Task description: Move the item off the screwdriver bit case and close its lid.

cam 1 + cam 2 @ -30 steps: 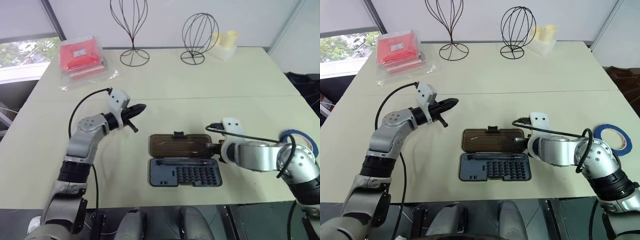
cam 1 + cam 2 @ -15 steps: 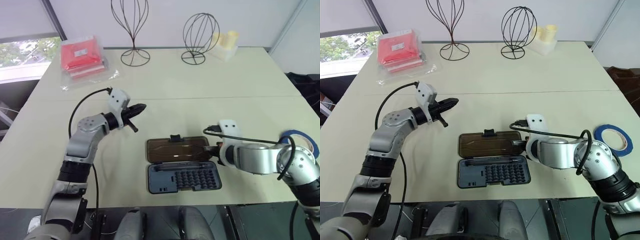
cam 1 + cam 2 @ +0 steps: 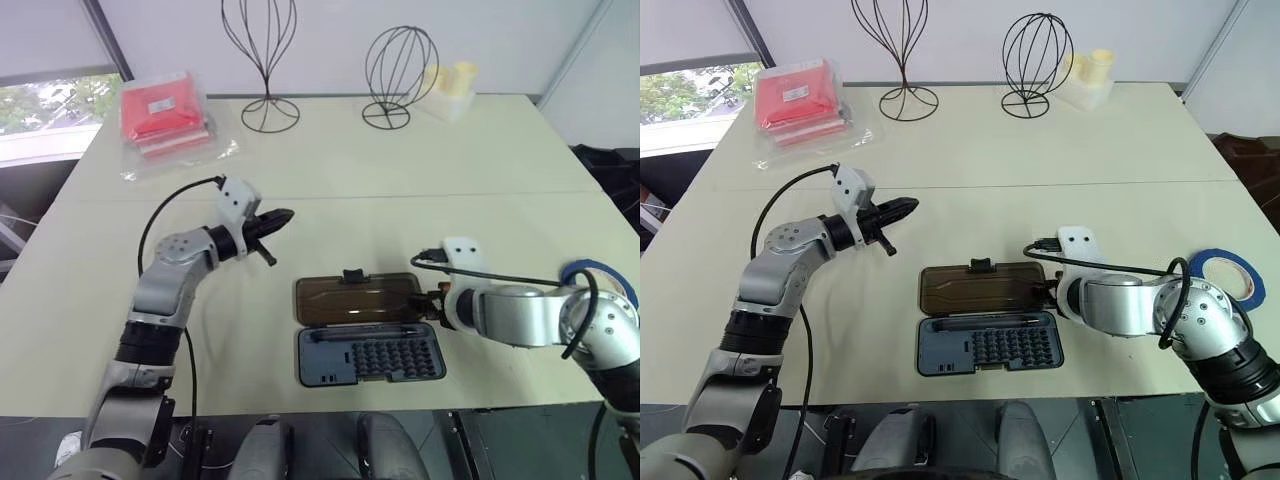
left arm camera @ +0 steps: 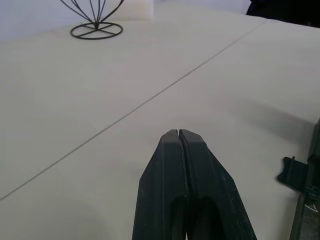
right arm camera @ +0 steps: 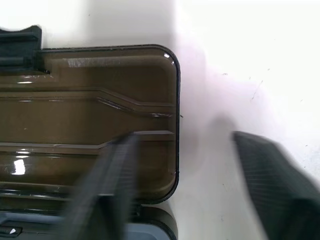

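Bright even light, daylight at the left window [image 3: 45, 105], soft shadows on the pale table [image 3: 400, 170] — small glints on the case lid [image 5: 90, 115]

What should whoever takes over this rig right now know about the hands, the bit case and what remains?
Left hand: shut, empty, hovering over the table left of the case.
Right hand: open, straddling the right edge of the lid, gripping nothing.
Case: open near the table's front edge, with the brown lid flat on the far side and the tray of bits on the near side. Nothing lies on it. A blue tape roll lies on the table to the right, apart from the case.
Done: case cleared.
Left: fold the lid over the tray and shut it.
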Tool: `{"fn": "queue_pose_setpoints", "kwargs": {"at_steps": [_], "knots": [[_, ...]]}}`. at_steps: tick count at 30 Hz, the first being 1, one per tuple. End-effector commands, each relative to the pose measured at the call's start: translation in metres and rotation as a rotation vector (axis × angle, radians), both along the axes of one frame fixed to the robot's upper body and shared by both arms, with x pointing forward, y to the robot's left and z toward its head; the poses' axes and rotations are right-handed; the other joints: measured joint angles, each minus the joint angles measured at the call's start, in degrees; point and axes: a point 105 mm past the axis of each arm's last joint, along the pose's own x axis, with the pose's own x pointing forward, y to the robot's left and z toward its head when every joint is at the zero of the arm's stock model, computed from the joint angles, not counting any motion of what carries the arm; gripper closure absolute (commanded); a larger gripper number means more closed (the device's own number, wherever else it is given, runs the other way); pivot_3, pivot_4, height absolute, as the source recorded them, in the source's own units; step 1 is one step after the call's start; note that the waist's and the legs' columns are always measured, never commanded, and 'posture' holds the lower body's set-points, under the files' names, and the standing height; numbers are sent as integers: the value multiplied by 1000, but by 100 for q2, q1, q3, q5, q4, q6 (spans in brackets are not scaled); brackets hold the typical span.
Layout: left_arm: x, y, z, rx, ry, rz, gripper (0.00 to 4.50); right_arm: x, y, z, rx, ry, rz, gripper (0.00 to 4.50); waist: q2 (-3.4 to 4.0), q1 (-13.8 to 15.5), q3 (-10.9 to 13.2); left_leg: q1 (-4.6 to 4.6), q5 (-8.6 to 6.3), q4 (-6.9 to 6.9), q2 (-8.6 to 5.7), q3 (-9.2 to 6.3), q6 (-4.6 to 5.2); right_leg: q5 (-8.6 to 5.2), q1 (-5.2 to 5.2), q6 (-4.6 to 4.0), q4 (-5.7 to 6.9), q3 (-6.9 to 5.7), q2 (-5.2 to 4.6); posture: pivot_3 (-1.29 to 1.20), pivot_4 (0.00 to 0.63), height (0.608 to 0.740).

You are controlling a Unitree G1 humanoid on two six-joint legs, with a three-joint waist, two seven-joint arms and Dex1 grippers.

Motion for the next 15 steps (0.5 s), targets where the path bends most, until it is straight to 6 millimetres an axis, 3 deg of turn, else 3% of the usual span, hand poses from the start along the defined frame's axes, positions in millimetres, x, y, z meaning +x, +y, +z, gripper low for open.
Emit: {"fn": "queue_pose_setpoints", "kwargs": {"at_steps": [1,9,13,15], "knots": [[-9,-3,14,-4,-31,-60,4500,3,5,14,1,-61,31,41,0,-1,0,0,0,0,0,0,0,0,0,0,0,-1,0,0,150,740],[-40,-5,16,29,25,-209,4500,16,12,51,3,-250,133,41,2,-3,1,0,0,0,2,-7,0,0,-1,0,0,1,0,0,150,740],[-58,-10,11,49,59,-287,4500,22,18,69,-97,-377,259,41,3,3,2,0,0,0,2,-8,1,0,-2,-1,-1,1,0,0,150,740],[-67,-14,6,55,77,-325,4500,23,26,78,-53,-447,316,41,3,9,2,0,-1,0,2,-9,1,0,-2,-1,-2,1,0,0,150,740]]}}
